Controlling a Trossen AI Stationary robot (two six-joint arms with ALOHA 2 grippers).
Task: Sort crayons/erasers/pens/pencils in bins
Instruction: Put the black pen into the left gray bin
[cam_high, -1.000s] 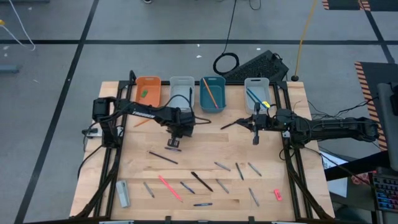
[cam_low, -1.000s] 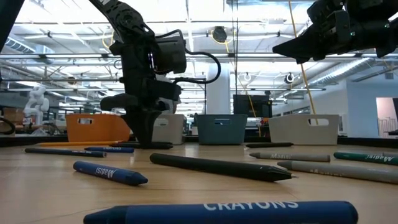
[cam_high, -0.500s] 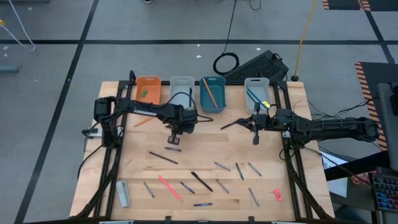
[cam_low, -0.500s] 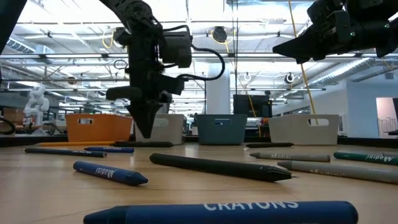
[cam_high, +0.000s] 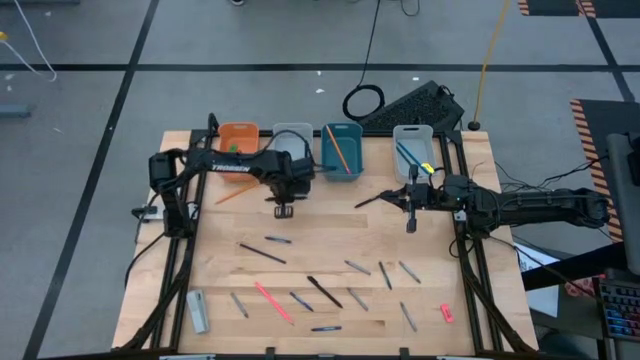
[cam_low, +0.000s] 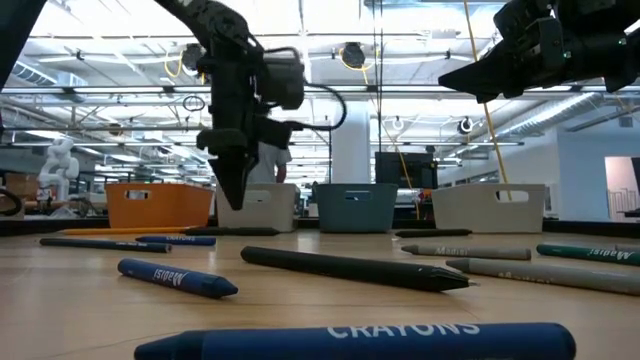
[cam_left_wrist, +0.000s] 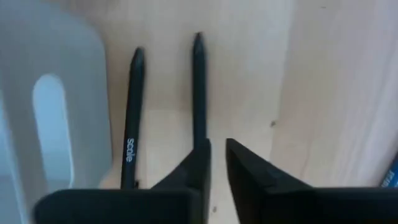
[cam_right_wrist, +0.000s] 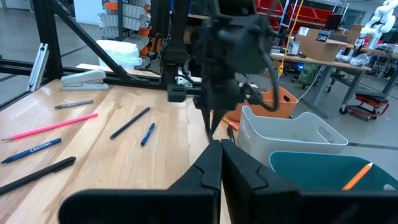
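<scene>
My left gripper (cam_high: 283, 210) hangs fingers-down above the table, just in front of the left grey-white bin (cam_high: 292, 143). Its fingers (cam_left_wrist: 217, 146) stand a narrow gap apart with nothing between them. Below it, two dark pens (cam_left_wrist: 199, 93) (cam_left_wrist: 132, 118) lie side by side on the wood beside that bin's wall (cam_left_wrist: 50, 112). My right gripper (cam_high: 410, 225) waits shut and empty in front of the right grey-white bin (cam_high: 412, 145). An orange bin (cam_high: 238, 145) holds a green eraser (cam_high: 232, 150). The teal bin (cam_high: 342, 150) holds an orange pencil. A pink-red eraser (cam_high: 446, 313) lies near right.
Several crayons, pens and pencils lie scattered over the near half of the table, among them a blue crayon (cam_high: 280, 239), a long dark pen (cam_high: 262, 253) and a pink stick (cam_high: 272, 301). A grey stapler (cam_high: 198, 311) sits at the near left.
My left gripper has risen from the table top and gone toward the far edge, closer to the left grey-white bin. The blue crayon and the dark pens have stayed where they lay.
</scene>
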